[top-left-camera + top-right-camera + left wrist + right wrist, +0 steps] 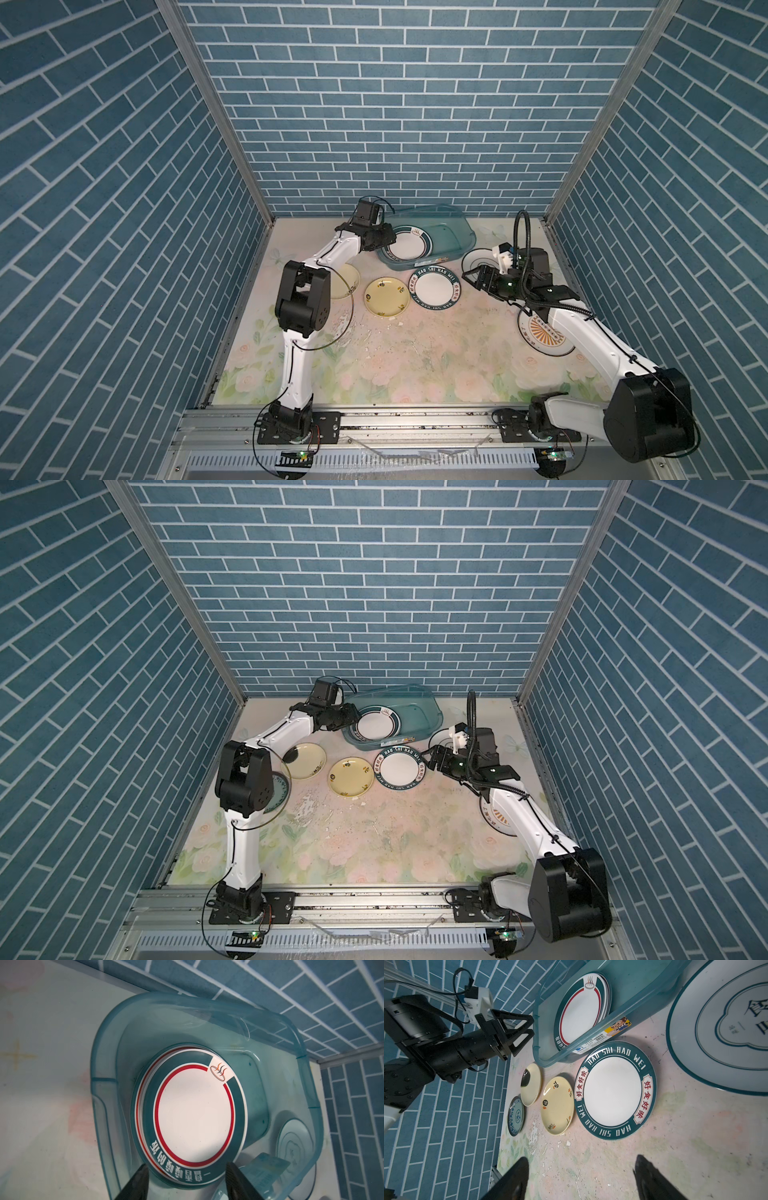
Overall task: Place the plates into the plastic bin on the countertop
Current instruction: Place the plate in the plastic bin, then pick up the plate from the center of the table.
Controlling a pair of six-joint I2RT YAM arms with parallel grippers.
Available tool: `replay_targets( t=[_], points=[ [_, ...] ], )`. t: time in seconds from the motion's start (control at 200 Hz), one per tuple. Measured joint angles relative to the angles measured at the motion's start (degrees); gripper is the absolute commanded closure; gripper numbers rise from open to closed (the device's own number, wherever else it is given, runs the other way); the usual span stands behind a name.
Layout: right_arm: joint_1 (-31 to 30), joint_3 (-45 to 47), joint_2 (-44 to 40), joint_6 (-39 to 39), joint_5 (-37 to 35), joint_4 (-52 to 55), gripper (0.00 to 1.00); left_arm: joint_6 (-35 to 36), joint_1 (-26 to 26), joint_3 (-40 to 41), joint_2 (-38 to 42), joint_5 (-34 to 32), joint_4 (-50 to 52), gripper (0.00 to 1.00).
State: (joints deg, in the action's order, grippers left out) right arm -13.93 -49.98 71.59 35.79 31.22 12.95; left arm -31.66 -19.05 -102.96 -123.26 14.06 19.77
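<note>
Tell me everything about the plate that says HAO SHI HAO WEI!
The HAO SHI HAO WEI plate is round, shallow and glossy, with a plain white middle and a dark green rim carrying white letters and two white panels of red characters. It lies flat, face up, on the countertop, close to the plastic bin, beside a yellow plate. Nothing holds it.

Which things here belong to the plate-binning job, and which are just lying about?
Job: plastic bin; red-ringed plate inside it; HAO SHI HAO WEI plate; yellow plate; cream plate; teal patterned plate; big white plate; sunburst plate.
Lying about: white flakes; metal front rail.
</note>
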Motion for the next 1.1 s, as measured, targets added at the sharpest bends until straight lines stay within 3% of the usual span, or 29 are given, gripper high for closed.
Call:
replay_targets(
  t=[0.31,0.575,0.875,1.095],
  points=[
    [2.0,-4.5,0.5,-0.3,-3.1,8.3,0.22,1.9,0.0,5.7,12.1,-2.5,-1.4,0.00],
    [2.8,-7.7,-6.9,-4.5,-21.7,27.0,0.21,2.0,-0.2,19.0,24.7,-3.6,-6.3,0.01],
    [3.8,-4.3,-16.7,-4.7,-31.9,38.2,0.21,1.1,-0.7,35.9,32.5,-0.2,-11.1,0.00],
    [5.4,0.9,-19.2,-3.5,-32.6,39.0,0.21,-1.4,-0.7,48.2,40.6,1.5,-16.7,0.00]
  ],
)
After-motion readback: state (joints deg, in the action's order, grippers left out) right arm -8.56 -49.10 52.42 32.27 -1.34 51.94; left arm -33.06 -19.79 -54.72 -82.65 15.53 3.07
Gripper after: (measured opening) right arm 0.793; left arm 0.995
